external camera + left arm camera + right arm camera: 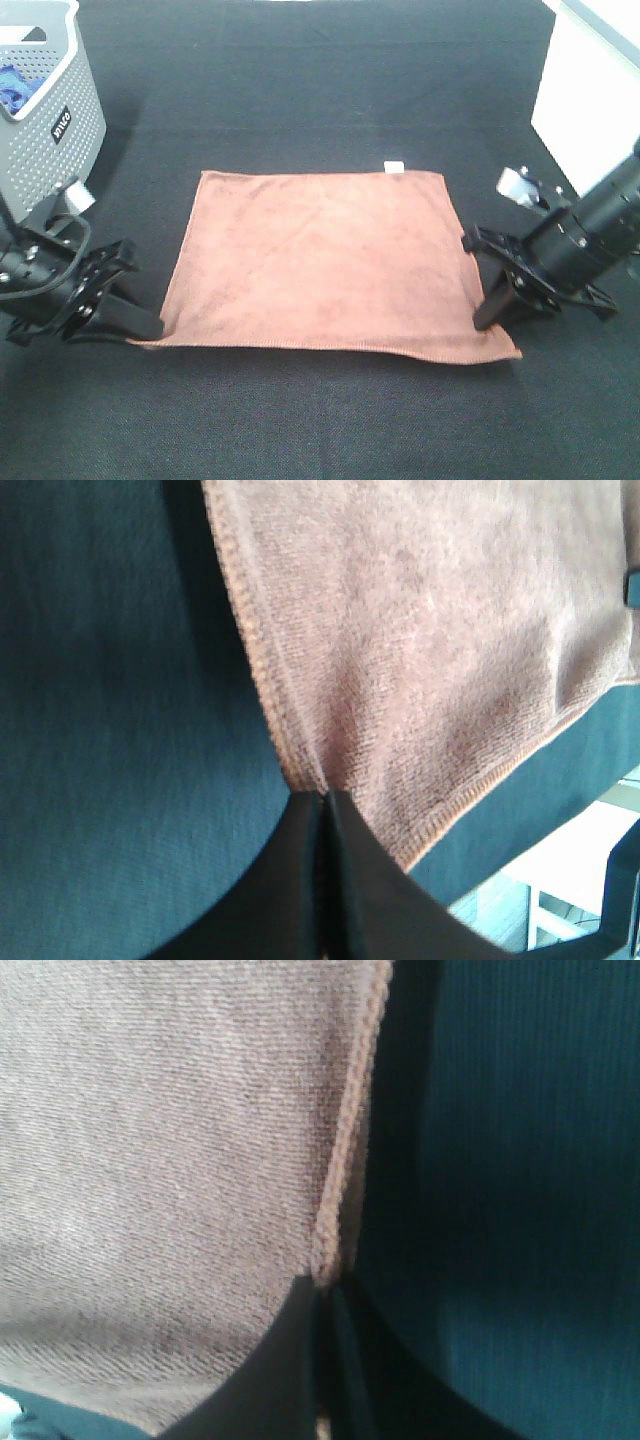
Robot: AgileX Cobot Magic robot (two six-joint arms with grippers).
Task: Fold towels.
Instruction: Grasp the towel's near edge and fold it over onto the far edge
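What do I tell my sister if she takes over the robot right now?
Left gripper: shut on the towel, pinching the hem at its near left corner.
Right gripper: shut on the towel's right edge, near the near right corner.
Towel: spread flat on the black table, white tag on the far edge. A grey basket stands at the far left.
Done: both near corners gripped.
Left: no fold made yet. Probably lift the near edge and carry it over to the far edge.
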